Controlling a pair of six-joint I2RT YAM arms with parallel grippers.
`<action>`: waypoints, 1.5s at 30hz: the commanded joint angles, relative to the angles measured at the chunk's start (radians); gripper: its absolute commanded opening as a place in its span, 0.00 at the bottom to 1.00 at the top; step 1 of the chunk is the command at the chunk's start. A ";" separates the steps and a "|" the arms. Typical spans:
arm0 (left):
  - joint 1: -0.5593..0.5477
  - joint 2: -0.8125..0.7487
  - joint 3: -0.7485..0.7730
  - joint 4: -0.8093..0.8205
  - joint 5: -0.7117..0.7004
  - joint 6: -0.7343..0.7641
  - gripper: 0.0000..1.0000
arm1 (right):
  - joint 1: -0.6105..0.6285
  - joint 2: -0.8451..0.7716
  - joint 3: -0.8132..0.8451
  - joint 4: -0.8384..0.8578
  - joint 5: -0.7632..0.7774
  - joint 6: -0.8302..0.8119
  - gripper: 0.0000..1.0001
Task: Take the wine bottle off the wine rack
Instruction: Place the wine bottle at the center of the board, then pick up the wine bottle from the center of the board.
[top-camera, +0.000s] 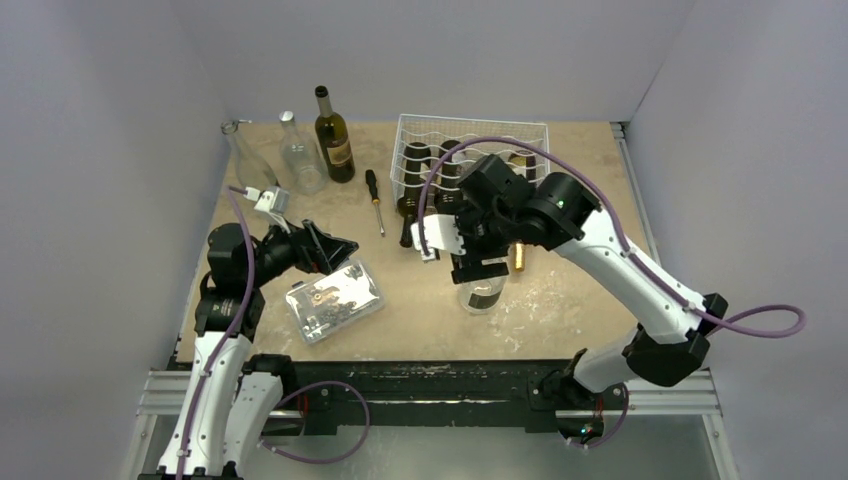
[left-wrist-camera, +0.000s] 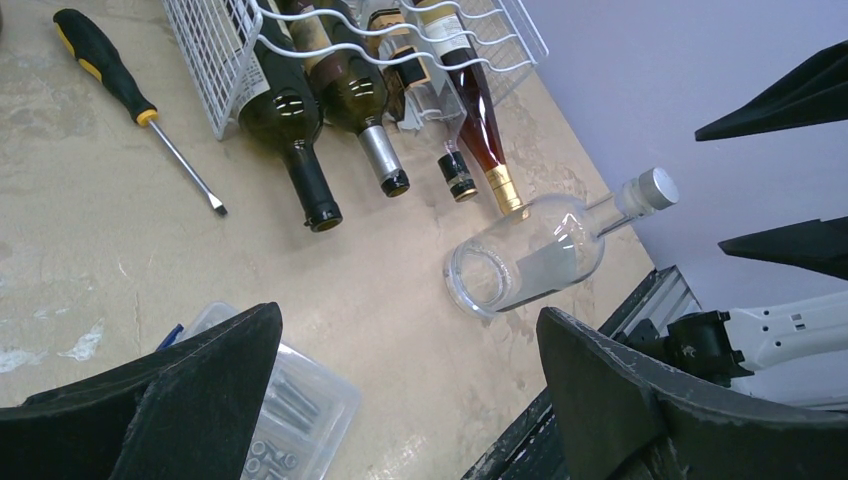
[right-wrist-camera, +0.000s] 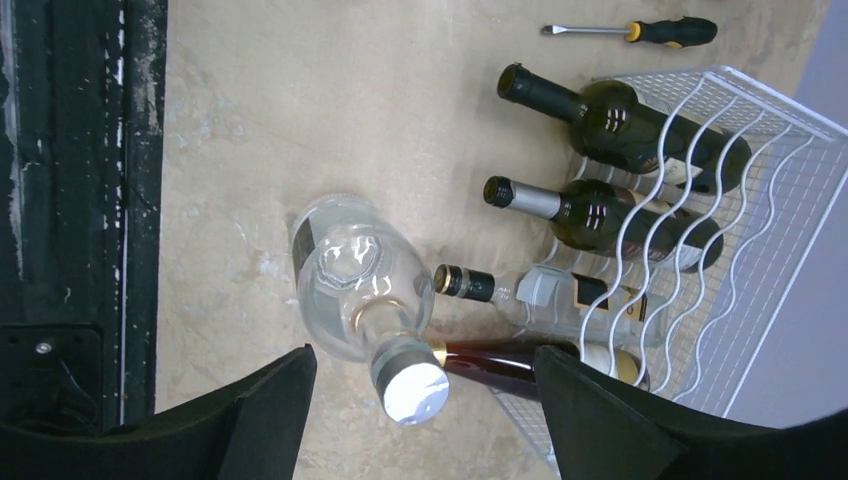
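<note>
I see the clear bottle (top-camera: 482, 296) upright just before the rack (top-camera: 470, 120); my right gripper (top-camera: 480, 268) hangs over it, fingers apart; left gripper (left-wrist-camera: 408, 315) spread wide.

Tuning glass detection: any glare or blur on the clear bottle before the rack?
Top external: even light, clear bottle mostly hidden under the right hand. Left wrist: sharp, faint reflections. Right wrist: bright glare on shoulder and cap.

The left end effector (left-wrist-camera: 405, 330) hangs spread wide above a clear parts box (left-wrist-camera: 300, 410). Beyond it, a capped clear bottle (left-wrist-camera: 540, 260) stands on the counter (left-wrist-camera: 100, 230) near its edge, just beside four necks poking from the wine rack (left-wrist-camera: 215, 60).
</note>
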 joint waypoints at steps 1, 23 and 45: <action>-0.002 0.002 -0.008 0.048 0.011 0.003 1.00 | -0.123 -0.060 0.052 0.040 -0.229 0.006 0.86; -0.001 0.008 -0.008 0.045 0.008 0.005 1.00 | -0.487 -0.441 -0.742 0.841 -0.565 0.527 0.96; -0.002 0.008 -0.009 0.048 0.013 0.001 1.00 | -0.487 -0.418 -0.814 0.818 -0.545 0.440 0.46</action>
